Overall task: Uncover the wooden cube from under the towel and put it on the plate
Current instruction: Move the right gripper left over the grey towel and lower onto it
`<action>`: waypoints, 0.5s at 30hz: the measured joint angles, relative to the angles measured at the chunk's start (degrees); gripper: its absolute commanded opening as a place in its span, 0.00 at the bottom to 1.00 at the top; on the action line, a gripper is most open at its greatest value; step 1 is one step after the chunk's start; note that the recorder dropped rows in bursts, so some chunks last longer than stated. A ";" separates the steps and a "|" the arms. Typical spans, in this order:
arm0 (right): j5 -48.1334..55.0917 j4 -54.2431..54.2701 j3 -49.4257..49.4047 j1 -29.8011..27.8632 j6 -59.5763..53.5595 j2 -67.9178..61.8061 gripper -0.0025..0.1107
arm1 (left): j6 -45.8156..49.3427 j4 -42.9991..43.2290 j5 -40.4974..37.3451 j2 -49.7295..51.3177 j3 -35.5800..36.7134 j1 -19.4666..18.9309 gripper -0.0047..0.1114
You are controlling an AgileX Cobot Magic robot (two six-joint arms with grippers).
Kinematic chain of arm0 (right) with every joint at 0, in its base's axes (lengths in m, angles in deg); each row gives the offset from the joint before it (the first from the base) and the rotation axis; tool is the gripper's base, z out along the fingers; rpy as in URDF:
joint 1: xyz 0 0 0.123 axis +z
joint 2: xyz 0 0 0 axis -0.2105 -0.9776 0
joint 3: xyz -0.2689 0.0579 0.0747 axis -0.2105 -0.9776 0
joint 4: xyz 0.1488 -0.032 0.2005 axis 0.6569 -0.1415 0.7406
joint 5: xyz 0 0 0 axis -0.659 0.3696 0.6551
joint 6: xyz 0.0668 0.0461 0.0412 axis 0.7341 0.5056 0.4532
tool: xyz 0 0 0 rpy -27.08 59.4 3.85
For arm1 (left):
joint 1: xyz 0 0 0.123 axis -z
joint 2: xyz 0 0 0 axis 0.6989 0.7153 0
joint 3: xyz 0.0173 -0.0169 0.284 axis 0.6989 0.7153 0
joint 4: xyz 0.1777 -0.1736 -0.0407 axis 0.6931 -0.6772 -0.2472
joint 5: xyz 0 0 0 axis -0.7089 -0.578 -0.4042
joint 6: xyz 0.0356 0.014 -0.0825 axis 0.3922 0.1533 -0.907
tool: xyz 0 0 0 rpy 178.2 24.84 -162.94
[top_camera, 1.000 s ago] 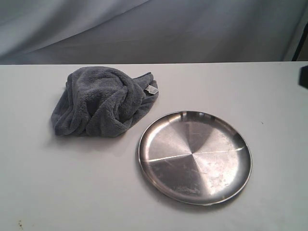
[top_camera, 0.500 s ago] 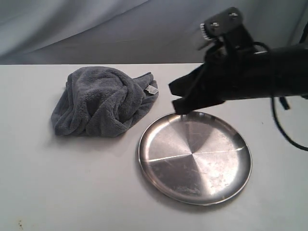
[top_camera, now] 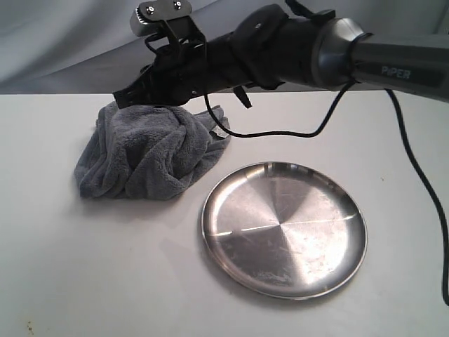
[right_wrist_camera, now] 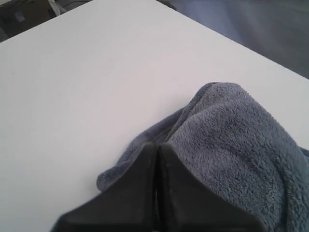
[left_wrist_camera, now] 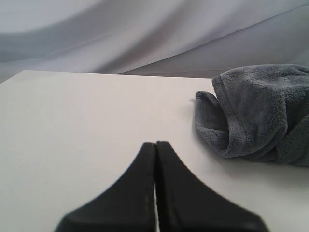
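Exterior view is showing the right end effector [top_camera: 130, 98], clenched empty, hovering just over the towel [top_camera: 151, 151], which is lying directly beneath it on the table [top_camera: 84, 267]; the wooden cube is hiding unseen, presumably underneath; the plate [top_camera: 284, 232] is sitting just beside the towel; the left end effector [left_wrist_camera: 155, 145], also clenched, is looking farther off.

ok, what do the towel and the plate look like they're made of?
The towel looks like plush microfibre or fleece, matte dark grey: fuzzy pile, soft folds. The plate is probably stainless steel, shiny: bright glare, fine radial scratches.
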 measured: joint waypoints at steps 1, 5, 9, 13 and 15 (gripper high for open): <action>0.95 -3.20 1.30 0.00 2.97 -0.81 0.02 | 0.00 0.00 0.00 0.00 0.00 0.00 0.04; 5.61 -16.44 5.04 0.00 14.82 -2.74 0.02 | 0.00 0.00 0.00 0.00 0.00 0.00 0.04; 9.38 -25.24 5.98 0.00 20.88 -3.37 0.02 | 0.00 0.00 0.00 0.00 0.00 0.00 0.04; 10.65 -27.25 5.98 0.00 22.16 -3.46 0.02 | 0.00 0.00 0.00 0.00 0.00 0.00 0.04; 10.78 -27.50 5.98 0.00 22.47 -3.46 0.02 | 0.00 0.00 0.00 0.00 0.00 0.00 0.04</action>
